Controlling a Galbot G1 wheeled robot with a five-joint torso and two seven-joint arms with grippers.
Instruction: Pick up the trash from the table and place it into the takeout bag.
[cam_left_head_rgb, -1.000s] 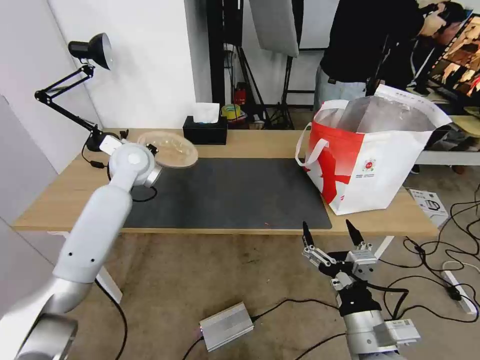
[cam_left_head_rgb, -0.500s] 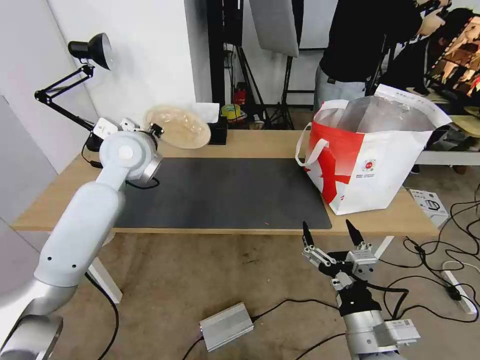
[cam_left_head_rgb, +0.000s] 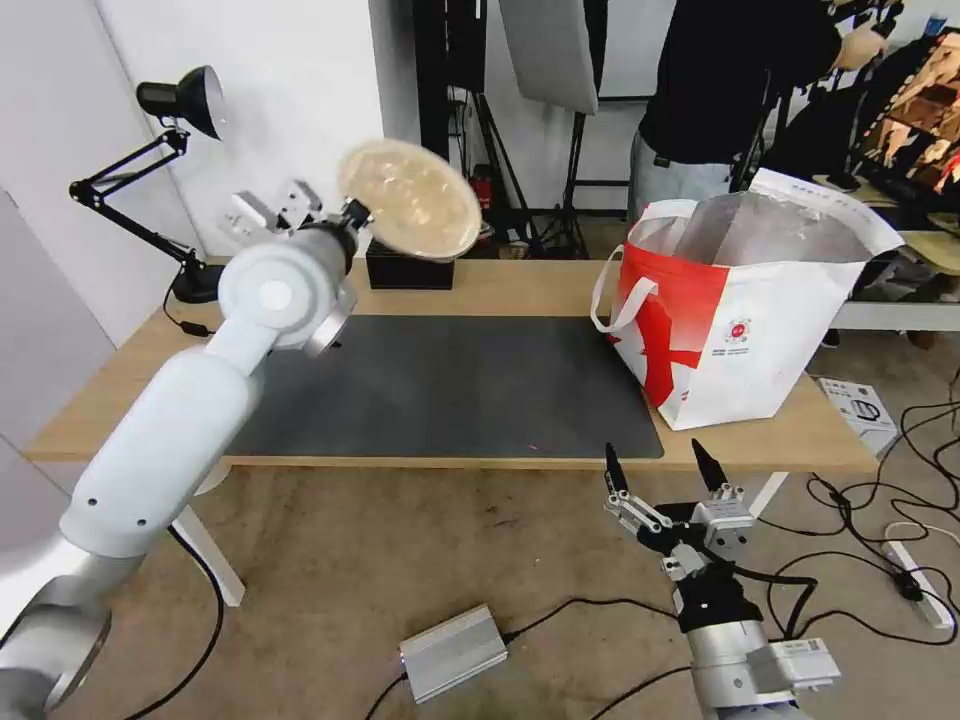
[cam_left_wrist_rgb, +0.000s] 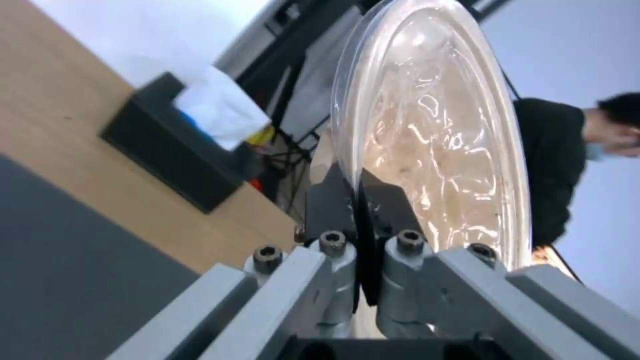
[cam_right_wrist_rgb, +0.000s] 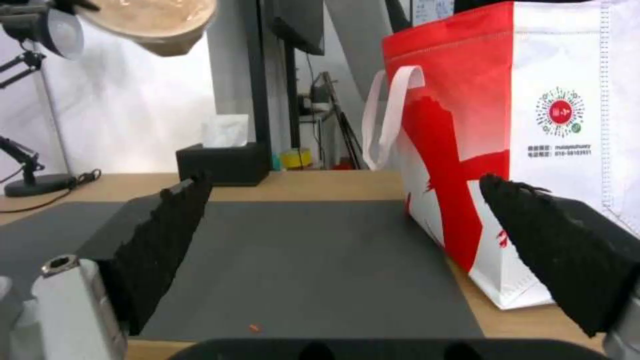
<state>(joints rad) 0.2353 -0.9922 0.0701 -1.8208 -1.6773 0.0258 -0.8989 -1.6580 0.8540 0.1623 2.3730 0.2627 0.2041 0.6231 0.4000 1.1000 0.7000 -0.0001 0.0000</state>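
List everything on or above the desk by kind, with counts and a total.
Bowls, held up by the left tool: 1
Bags: 1
Tissue boxes: 1
Lamps: 1
Mats: 1
Total: 5

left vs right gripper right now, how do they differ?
Left gripper is raised above the table, jaws shut on the tilted pulp bowl's rim. Right gripper hangs low in front of the table edge, jaws open and empty. Both have dark fingers.
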